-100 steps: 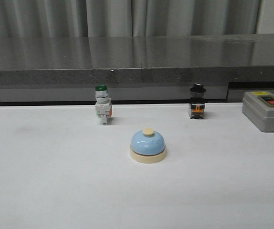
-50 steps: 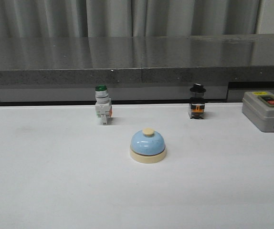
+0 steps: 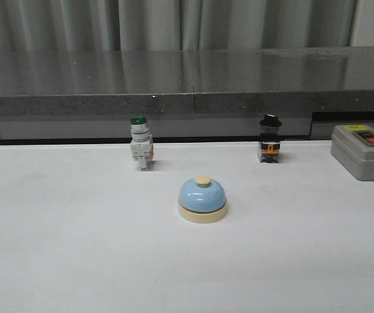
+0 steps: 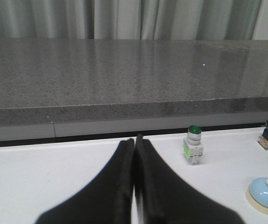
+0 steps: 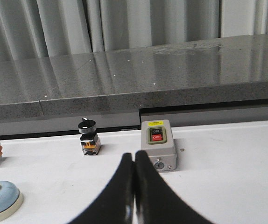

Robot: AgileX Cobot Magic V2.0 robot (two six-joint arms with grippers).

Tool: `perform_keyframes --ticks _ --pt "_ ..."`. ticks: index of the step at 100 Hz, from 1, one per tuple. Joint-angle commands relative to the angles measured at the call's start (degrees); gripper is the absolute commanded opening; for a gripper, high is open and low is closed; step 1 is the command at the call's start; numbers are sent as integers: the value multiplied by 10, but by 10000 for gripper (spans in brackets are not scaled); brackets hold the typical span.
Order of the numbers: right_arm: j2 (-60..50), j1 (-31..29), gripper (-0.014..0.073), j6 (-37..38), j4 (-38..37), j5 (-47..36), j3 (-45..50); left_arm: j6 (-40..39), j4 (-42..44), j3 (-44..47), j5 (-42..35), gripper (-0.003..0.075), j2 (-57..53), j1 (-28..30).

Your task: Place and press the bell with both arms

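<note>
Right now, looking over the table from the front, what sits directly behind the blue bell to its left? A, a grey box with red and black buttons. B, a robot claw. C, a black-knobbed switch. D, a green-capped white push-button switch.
D: the green-capped switch stands behind and left of the bell.

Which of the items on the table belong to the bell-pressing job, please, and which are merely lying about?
Part of the job:
- light-blue dome-shaped call bell with cream base
- left claw, shut
- right claw, shut

Lying about:
- green-capped white push-button switch
- black-knobbed selector switch
- grey box with red and black buttons
</note>
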Motion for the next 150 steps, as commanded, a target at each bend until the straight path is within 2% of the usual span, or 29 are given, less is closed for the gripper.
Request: perform_keyframes --ticks 1,36,61,73,150 --pt "-11 -4 -60 -2 -5 -50 -8 -7 13 23 -59 -20 -36 13" --pt "-11 -4 -60 -2 -5 -50 -8 -7 33 148 -55 -20 -208 31" --pt "-11 -4 -60 -2 -5 -50 -8 -12 50 161 -52 -20 -206 31" --pt "-11 -4 -60 -2 -5 -50 -8 -56 64 167 -56 -20 -206 31" --pt "-11 -4 -60 -2 -5 -50 -8 -56 68 189 -68 -20 -206 31"
